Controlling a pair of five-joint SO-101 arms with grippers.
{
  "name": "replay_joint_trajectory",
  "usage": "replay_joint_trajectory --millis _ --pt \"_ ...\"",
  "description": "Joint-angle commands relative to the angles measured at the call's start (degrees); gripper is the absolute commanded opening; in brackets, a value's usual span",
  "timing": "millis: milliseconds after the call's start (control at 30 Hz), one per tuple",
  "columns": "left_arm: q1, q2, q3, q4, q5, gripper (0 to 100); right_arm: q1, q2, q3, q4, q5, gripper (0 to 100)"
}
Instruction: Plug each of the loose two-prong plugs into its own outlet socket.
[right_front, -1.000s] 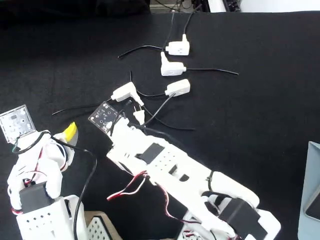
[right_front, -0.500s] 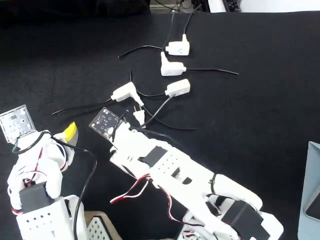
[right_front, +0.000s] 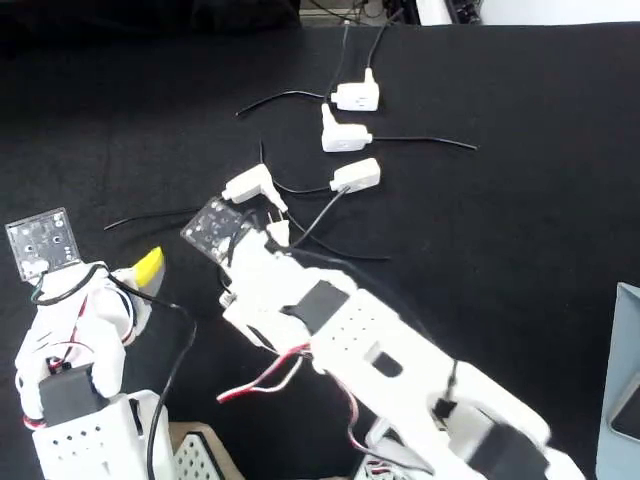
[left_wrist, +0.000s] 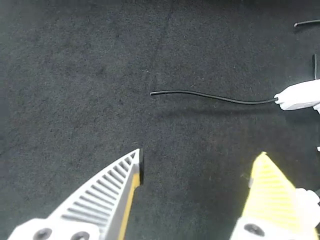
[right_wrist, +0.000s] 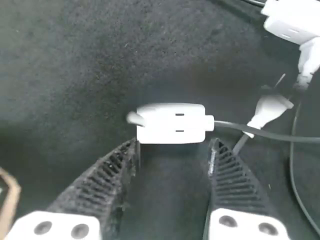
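- Risk: the right gripper (right_wrist: 173, 147), jaws spread and holding nothing, could shove or twist the socket (right_wrist: 170, 123) if its fingers close off-centre, since the block lies loose on the cloth (right_wrist: 75, 60).
- The socket sits just ahead of the fingertips and between them: a white block, two slots facing the camera, black cord trailing sideways.
- A small white plug (right_wrist: 272, 106) lies beyond one finger, beside that cord.
- The left gripper (left_wrist: 200, 153) hangs open and empty, a cable (left_wrist: 210, 98) ahead of it.
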Motion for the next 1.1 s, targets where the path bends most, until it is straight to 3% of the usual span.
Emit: replay_joint_trajectory --millis 0,167,300,667,867,1067 --pt "5.05 0.44 -1.63 2.99 -3.34 36 0.53 -10.95 -4.26 7.82 -1.67 21.1" --pt "9.27 0.44 -2.24 5.89 -7.91 36 4.31 -24.04 -4.0 16.35 -1.76 18.0" --pt "12.35 1.76 -1.71 5.98 -10.02 36 11.6 -31.16 -1.36 19.43 -1.76 18.1" --pt "22.9 27.69 -8.92 5.01 -10.37 36 24.26 -33.89 12.79 9.41 -1.76 18.3" --pt "29.58 33.58 -6.02 -2.9 -10.29 36 30.51 -33.89 12.88 8.97 -1.41 18.3" --pt "31.16 41.14 -3.56 -13.01 -10.02 36 31.21 -33.89 12.97 8.97 -1.32 18.3"
